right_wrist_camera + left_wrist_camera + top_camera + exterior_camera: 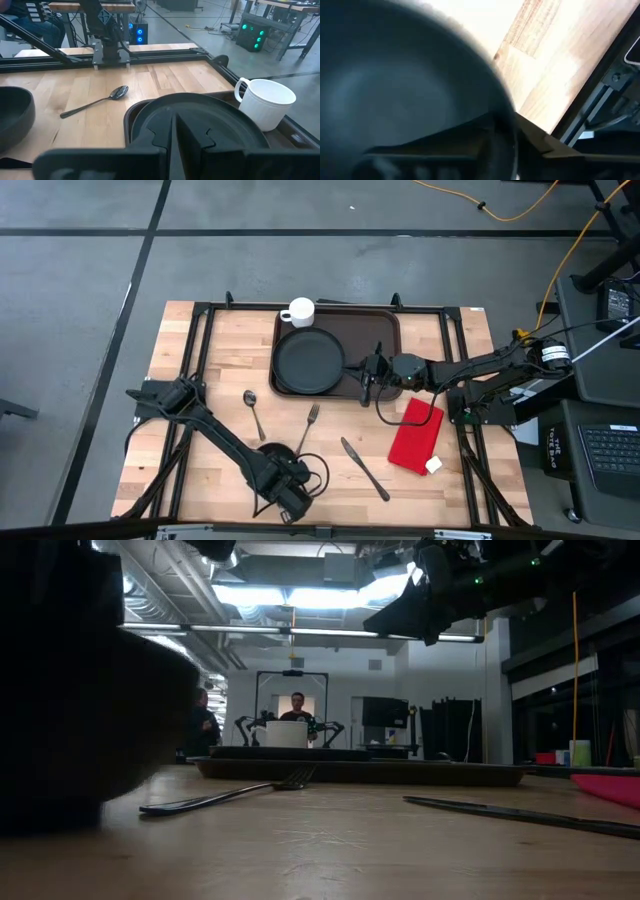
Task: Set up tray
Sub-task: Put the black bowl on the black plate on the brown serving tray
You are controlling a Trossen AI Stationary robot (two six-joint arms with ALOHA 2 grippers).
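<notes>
- Left gripper (283,488) sits at the table's near edge, clamped on a black bowl (395,100).
- Right gripper (366,367) hovers with fingers together, empty, over the tray (385,330).
- Tray lies at the far edge, carrying a black plate (309,361) and white mug (299,311).

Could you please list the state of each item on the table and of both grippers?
tray: flat on the table, holding plate and mug.
black plate: lying in the tray.
white mug: upright at the tray's corner.
black bowl: upright, left gripper at its rim.
right gripper: shut, empty, over the tray.
spoon, fork, knife: flat on the wood.
red napkin: folded, beside the tray.
</notes>
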